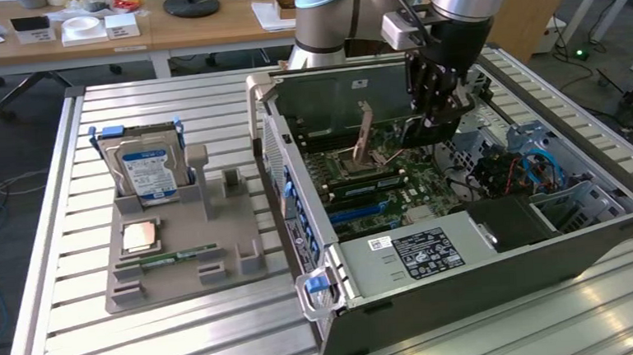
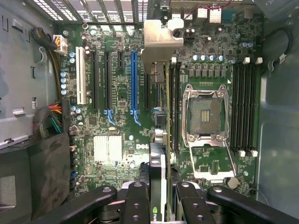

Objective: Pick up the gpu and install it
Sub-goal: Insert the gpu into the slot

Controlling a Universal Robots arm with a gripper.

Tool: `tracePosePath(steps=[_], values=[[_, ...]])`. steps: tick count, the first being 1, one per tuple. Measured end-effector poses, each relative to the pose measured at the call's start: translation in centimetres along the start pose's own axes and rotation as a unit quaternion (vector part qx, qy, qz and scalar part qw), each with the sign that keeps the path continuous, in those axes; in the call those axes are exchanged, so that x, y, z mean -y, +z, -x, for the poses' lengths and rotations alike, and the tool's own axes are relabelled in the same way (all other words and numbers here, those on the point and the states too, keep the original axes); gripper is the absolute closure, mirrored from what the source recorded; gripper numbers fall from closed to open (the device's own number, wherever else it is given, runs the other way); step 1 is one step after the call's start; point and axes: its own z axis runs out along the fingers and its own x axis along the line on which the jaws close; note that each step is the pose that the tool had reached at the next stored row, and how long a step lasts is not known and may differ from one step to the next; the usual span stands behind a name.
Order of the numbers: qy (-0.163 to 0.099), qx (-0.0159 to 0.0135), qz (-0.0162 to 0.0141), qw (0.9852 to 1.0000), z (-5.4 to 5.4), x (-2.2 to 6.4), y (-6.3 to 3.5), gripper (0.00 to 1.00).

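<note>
gripper (image 2: 161, 196) clamped on the gpu (image 2: 159, 168) inside the open case (image 1: 498, 257).
in the wrist view the card is seen edge-on between the fingers (image 2: 135, 200), its silver bracket (image 2: 161, 42) at the far end, hanging over the board (image 2: 112, 140) between the blue slot (image 2: 134, 79) and the socket (image 2: 204, 116); whether it touches a slot cannot be told. in the exterior view the gripper (image 1: 436, 108) hangs over the middle of the case with the gpu (image 1: 422, 131) under it; the tray (image 1: 180, 277) at the exterior view's left holds the drive (image 1: 148, 167) and a ram stick (image 1: 167, 257).
</note>
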Motion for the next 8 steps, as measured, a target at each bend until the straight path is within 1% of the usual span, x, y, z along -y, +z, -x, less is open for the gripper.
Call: tracePosePath(steps=[6,8], values=[[0.000,0.0000,0.0000,1.0000,-0.02,-0.02,0.11,0.73],[0.000,0.0002,-0.0001,1.0000,-0.08,-0.18,0.13,0.73]])
